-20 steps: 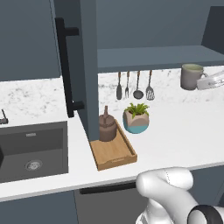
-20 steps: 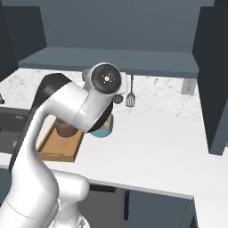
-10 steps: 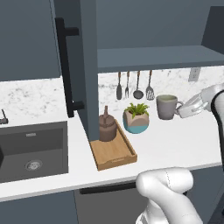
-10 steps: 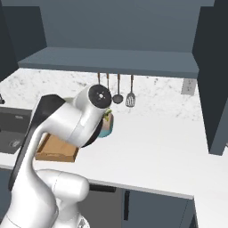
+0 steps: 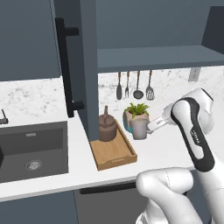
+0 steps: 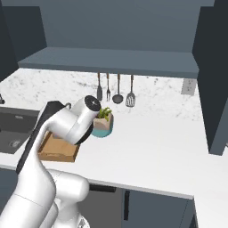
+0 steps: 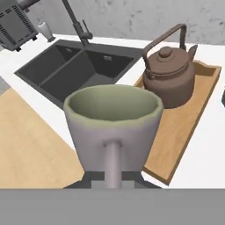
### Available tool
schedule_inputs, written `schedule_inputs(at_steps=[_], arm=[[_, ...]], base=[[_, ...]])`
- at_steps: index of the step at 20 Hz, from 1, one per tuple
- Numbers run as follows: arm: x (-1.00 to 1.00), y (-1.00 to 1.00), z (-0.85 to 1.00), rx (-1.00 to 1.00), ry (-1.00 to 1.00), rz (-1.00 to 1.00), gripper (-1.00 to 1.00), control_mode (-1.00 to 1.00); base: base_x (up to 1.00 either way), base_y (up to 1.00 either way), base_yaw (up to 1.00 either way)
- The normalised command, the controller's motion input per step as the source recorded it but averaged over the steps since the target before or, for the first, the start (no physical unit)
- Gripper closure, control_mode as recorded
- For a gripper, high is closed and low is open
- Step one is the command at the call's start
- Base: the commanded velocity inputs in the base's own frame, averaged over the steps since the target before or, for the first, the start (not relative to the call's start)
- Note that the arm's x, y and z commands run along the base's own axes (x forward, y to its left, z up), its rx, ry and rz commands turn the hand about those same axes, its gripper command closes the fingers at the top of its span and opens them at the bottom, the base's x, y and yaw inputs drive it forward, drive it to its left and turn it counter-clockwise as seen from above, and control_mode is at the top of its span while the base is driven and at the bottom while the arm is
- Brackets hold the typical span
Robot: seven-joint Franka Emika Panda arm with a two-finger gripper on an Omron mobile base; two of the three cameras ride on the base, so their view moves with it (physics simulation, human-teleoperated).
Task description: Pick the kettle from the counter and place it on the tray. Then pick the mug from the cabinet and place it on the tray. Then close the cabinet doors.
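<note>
One item of two is already placed: the kettle [image 5: 106, 127] sits at the far end of the tray [image 5: 114, 152], handle upright, its spout toward the tray's right rim in the hand view. Second step in hand: mug [image 5: 139, 128] carried upright, mouth up, just right of the tray above the counter [image 5: 162, 151], fingers clenched on its handle. Next, I judge: shift left over the tray's bare near half, lower, let go. Cabinet doors [image 5: 89, 70] not yet closed.

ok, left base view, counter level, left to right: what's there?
sink → kettle on the tray → mug held in the gripper → arm's white wrist
</note>
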Motion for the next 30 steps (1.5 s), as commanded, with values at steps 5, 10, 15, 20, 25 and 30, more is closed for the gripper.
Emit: schedule_inputs(at_steps=[5,10,15,20,25,30], arm=[[0.26,0.48,-0.77,0.08,0.13,0.11,1.00,-1.00],[0.51,0.27,-0.40,0.12,0.00,0.08,1.00,-1.00],[0.51,0.24,-0.27,0.01,-0.02,0.10,1.00,-1.00],[0.43,0.28,-0.10,-0.02,-0.04,0.06,1.00,-1.00],[0.31,0.09,-0.27,-0.09,-0.08,0.07,1.00,-1.00],[0.27,0.05,-0.40,-0.14,-0.08,0.09,1.00,-1.00]], base=[[0.00,0.00,0.00],[0.00,0.00,0.00],[0.00,0.00,0.00],[0.00,0.00,0.00],[0.00,0.00,0.00],[0.00,0.00,0.00]])
